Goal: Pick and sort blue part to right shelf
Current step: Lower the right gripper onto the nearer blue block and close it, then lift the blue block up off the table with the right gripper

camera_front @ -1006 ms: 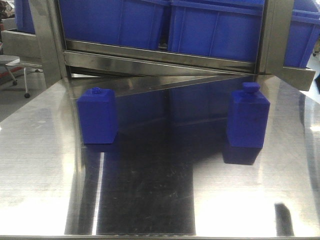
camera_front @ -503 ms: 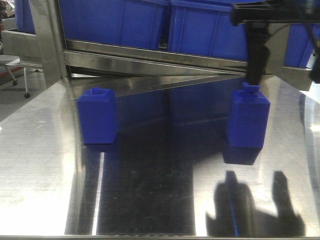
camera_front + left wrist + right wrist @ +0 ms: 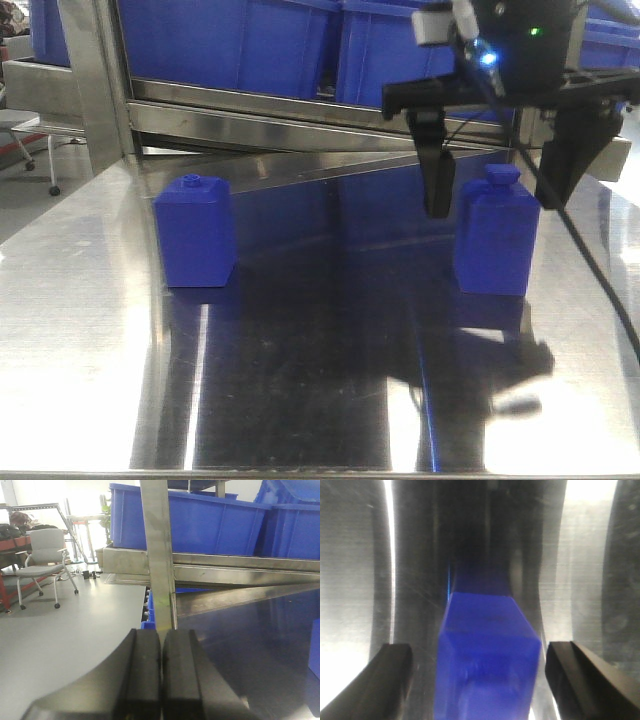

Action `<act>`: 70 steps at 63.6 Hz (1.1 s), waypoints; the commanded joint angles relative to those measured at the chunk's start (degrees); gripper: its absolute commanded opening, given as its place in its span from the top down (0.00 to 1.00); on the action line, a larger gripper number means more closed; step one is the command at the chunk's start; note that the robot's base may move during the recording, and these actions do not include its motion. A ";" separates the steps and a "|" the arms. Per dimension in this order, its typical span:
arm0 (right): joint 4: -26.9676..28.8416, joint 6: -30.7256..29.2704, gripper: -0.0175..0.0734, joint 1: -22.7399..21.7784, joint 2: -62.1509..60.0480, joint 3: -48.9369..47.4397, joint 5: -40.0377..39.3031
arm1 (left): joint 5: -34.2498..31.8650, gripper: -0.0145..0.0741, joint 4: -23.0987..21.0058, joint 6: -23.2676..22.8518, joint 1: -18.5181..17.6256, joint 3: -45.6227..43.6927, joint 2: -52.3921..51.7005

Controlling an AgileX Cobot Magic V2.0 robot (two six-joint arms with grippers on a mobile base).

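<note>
1. Straddling the blue part (image 3: 497,235) from above, the right gripper (image 3: 494,206) hangs with its fingers pointing down and its jaws wide apart, one finger on each side of the block and neither touching it.
2. That part stands upright on the right side of the steel table (image 3: 90,330), its long axis vertical and its flat cap on top. The fingertips sit about level with its shoulders.
3. From the right wrist camera the part lies between the two pads, roughly centred, with a thinner gap on one side than the other. A straight close should meet its two flat flanks.
4. I judge the step in hand to be the grasp. The jaws probably need to go a little lower on the body before they close, since a pinch high on the bevelled shoulders could slip.
5. The left gripper (image 3: 161,641) has its jaws pressed together and sits far to the left, facing the rack post, so the right arm is plainly the nearer one.
6. A similar block with a round stud (image 3: 195,235) stands well apart to the left and is not the target.
7. The right shelf (image 3: 300,125), with its blue bins (image 3: 250,45), rises just behind the table
</note>
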 commanded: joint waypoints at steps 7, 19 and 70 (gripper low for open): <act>1.60 0.06 0.14 -0.27 0.09 -1.76 -1.98 | -4.55 0.70 -0.50 -0.27 -0.12 1.38 -1.20; 2.42 0.11 0.14 -0.34 0.75 -1.56 -2.61 | -4.55 0.70 -0.50 -0.27 -0.12 1.38 -1.20; 2.17 1.58 0.14 -0.18 0.20 -0.52 -2.53 | -4.55 0.70 -0.50 -0.27 -0.12 1.38 -1.20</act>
